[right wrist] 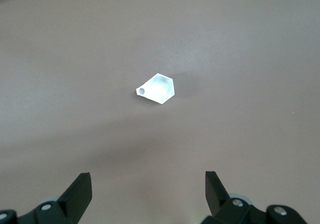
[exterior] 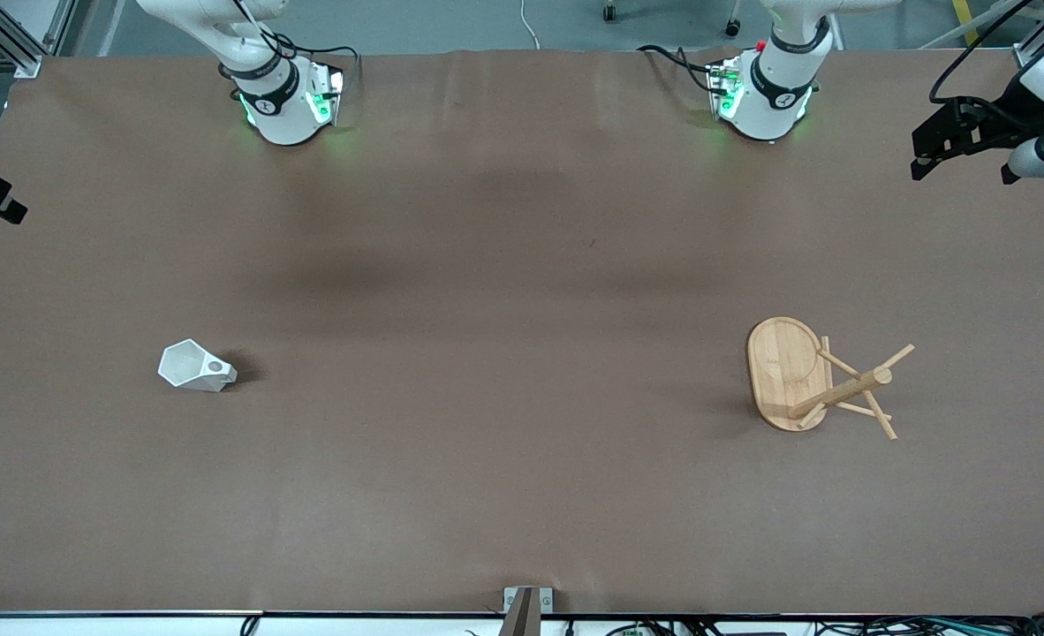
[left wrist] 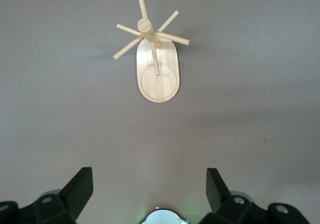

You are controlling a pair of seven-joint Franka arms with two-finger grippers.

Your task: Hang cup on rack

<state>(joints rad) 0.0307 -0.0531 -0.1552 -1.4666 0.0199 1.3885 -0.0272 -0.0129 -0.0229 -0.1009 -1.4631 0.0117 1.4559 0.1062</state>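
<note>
Cup [exterior: 193,367] and rack [exterior: 818,380] stand well apart on the surface [exterior: 504,353]; left end effector [left wrist: 150,191] and right end effector [right wrist: 148,191] hover, fingers apart.

white arms [exterior: 783,84] | black joint bands | green base lights — black cables | black pincer [left wrist: 150,189] fingers

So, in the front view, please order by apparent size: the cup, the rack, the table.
1. Table, by far the largest.
2. Rack, bamboo mug tree standing toward the left arm's end.
3. Cup, white and faceted, toward the right arm's end, clearly the smallest.
</note>
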